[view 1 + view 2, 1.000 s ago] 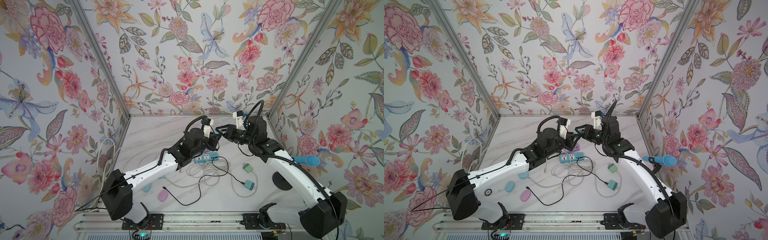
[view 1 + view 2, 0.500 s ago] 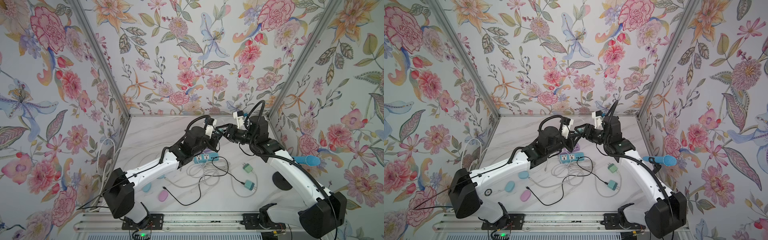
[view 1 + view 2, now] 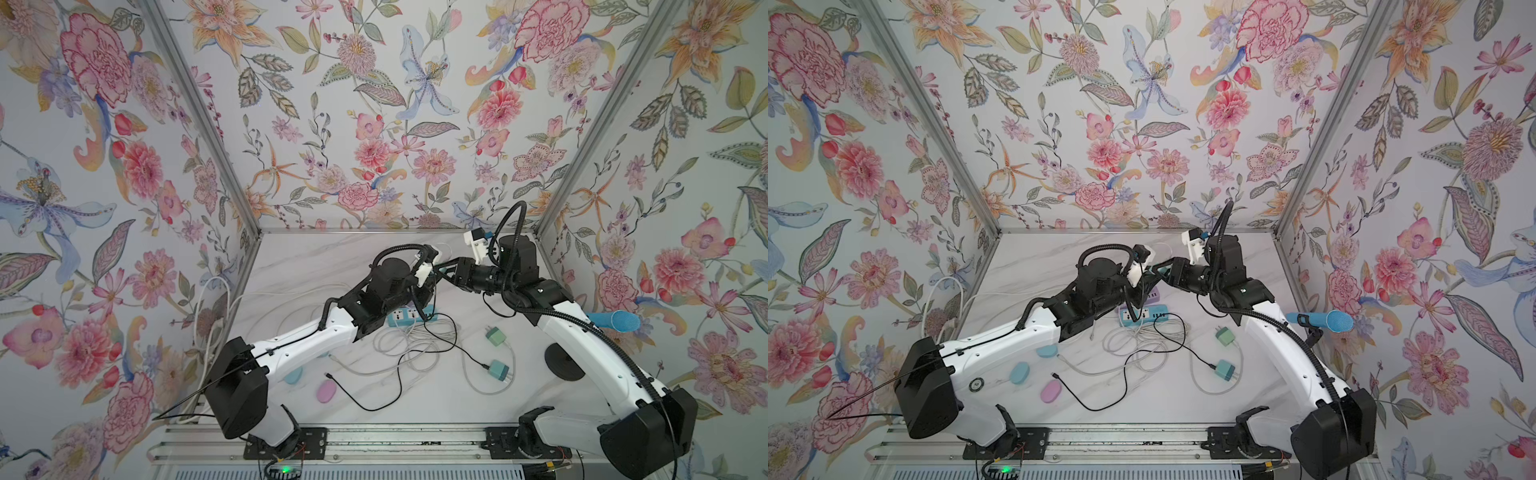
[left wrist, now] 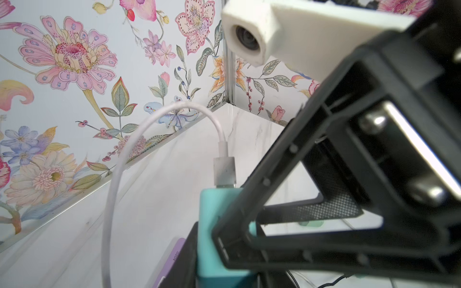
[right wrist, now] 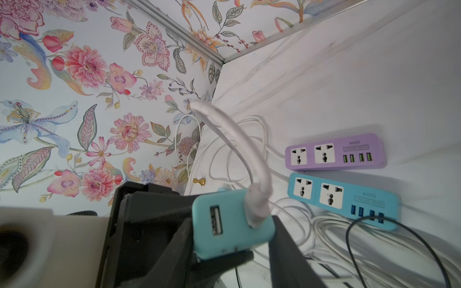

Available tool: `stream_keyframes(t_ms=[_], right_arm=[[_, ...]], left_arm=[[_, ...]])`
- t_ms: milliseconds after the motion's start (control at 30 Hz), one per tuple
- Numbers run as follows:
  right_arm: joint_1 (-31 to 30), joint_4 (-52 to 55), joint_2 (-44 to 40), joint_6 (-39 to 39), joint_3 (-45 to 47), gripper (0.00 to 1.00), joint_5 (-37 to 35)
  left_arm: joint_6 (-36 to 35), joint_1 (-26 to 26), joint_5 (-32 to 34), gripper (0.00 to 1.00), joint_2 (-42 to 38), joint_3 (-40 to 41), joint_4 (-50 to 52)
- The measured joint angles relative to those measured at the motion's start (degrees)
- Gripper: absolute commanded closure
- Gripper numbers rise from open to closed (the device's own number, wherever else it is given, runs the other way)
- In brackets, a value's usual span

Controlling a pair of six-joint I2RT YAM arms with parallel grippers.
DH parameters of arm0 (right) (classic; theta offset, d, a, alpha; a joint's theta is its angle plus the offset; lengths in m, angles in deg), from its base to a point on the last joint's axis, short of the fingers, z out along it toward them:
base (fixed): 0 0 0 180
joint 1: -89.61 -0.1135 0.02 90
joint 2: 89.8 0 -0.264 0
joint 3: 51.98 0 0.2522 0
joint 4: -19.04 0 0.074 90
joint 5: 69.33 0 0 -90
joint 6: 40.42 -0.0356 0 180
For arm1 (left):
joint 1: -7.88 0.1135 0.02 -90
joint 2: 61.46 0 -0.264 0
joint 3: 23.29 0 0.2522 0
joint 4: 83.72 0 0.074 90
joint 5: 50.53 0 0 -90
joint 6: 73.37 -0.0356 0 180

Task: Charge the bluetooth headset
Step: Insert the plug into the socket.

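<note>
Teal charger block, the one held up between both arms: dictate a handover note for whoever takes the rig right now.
Left tool: shut on the teal square charger block, held in the air.
Right tool: jaws bracket the same block; grip unclear.
Done: white cable is plugged into the block.
To do, likely: plug the block into the blue plastic power strip or the purple power strip; cable's other end not traceable.
</note>
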Motion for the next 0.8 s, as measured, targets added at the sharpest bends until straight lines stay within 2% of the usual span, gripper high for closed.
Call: stream_keyframes(t_ms=[100,167,433,467,533,600,633,733,767,800], right_arm=[[0.0,0.59,-0.5,0.39,0.0,0.6,1.03],[0.0,0.61,-0.61,0.7,-0.02,0.56,1.36],[-0.02,1.07,-0.48,2.78,-0.2,0.54,1.7],[-0.02,1.07,-0.39,2.97,-0.31,0.57,1.7],[-0.07,1.11,-0.11,3.56,-0.55,0.83,2.08],[-0.04,1.01,-0.09,4.83,-0.66,0.97,2.43],[-0.07,0.98,-0.09,5.11,-0.68,1.0,2.43],[-0.09,1.05,0.07,5.33,-0.81,1.0,2.45],[-0.11,1.05,0.15,5.53,-0.87,1.0,2.29],[-0.13,1.05,0.2,5.77,-0.87,1.0,2.16]], left_arm=[[-1.97,0.02,-0.59,1.0,-1.11,1.16,-0.76],[-3.04,0.02,-0.98,1.0,-1.33,1.2,-0.81],[-4.52,0.07,-4.46,1.0,-1.36,1.2,-0.83],[-4.52,0.07,-5.05,0.99,-1.36,1.2,-0.83],[-4.52,0.07,-5.7,0.98,-1.36,1.2,-0.81],[-4.28,0.63,-6.78,0.98,-1.36,1.2,-0.59],[-4.28,0.83,-7.23,0.95,-1.36,1.2,-0.55],[-4.26,0.83,-7.13,0.74,-1.36,1.2,-0.46],[-4.17,0.83,-7.02,0.65,-1.36,1.2,-0.46],[-4.07,0.85,-7.02,0.48,-1.36,1.2,-0.42]])
